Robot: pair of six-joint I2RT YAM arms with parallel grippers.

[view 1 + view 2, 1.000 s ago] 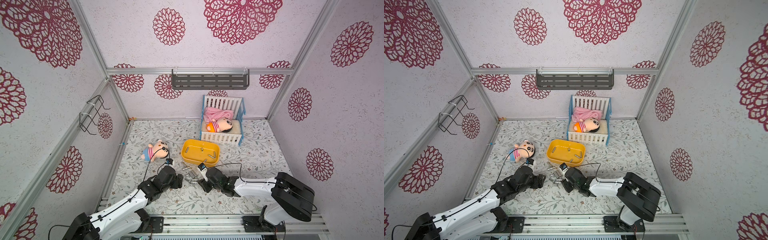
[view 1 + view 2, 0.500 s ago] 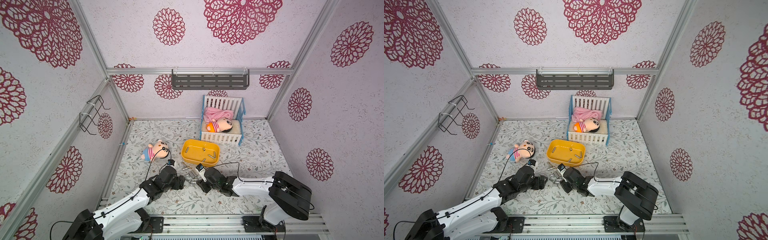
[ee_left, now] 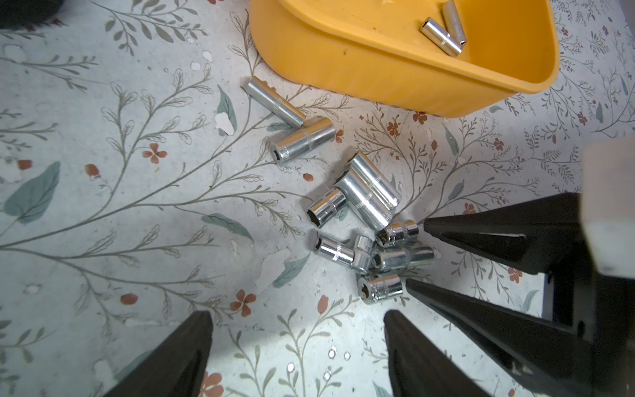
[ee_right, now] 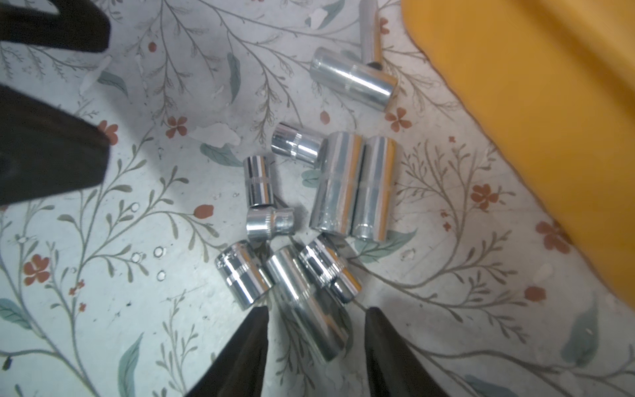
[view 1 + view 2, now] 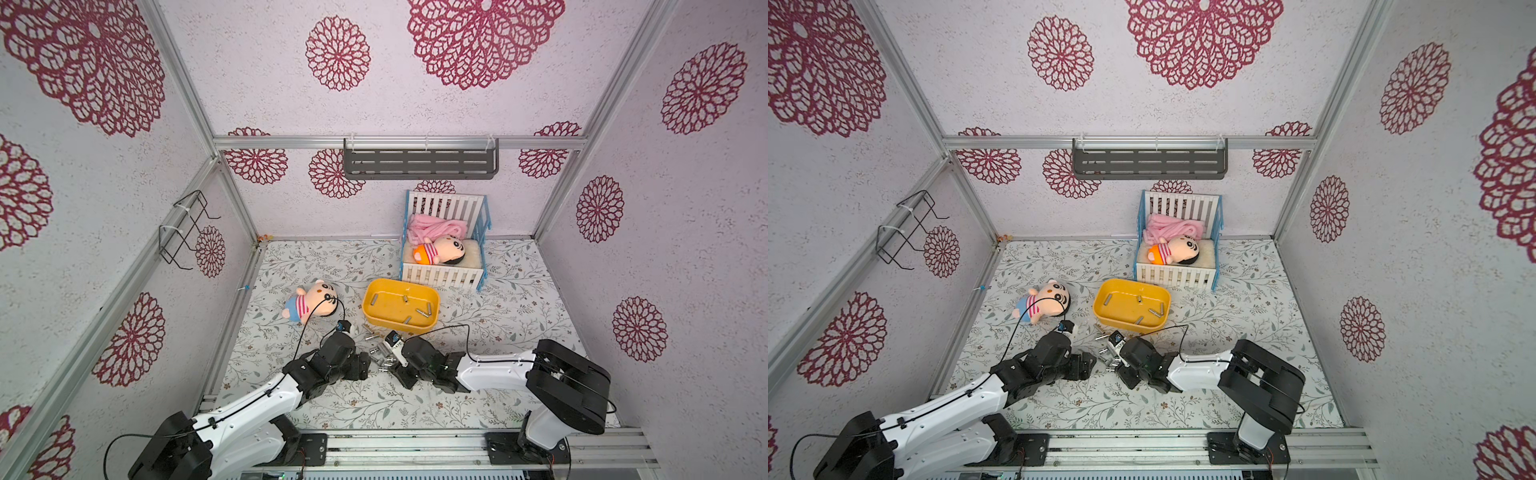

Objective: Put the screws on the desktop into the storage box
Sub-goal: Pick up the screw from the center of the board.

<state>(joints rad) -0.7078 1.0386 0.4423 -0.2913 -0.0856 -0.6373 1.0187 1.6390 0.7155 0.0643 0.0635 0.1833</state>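
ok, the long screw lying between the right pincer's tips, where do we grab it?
The half nearer the right pincer, across its round body, from above. The long screw lies flat on the desktop, lengthwise in the gap of the open pincer. Shorter screws crowd both sides of its far end; the nearer half looks to have bare desktop either side for the fingertips.

Pale walls (image 5: 395, 112) (crimson medallions) carry a grey shelf (image 5: 419, 164).
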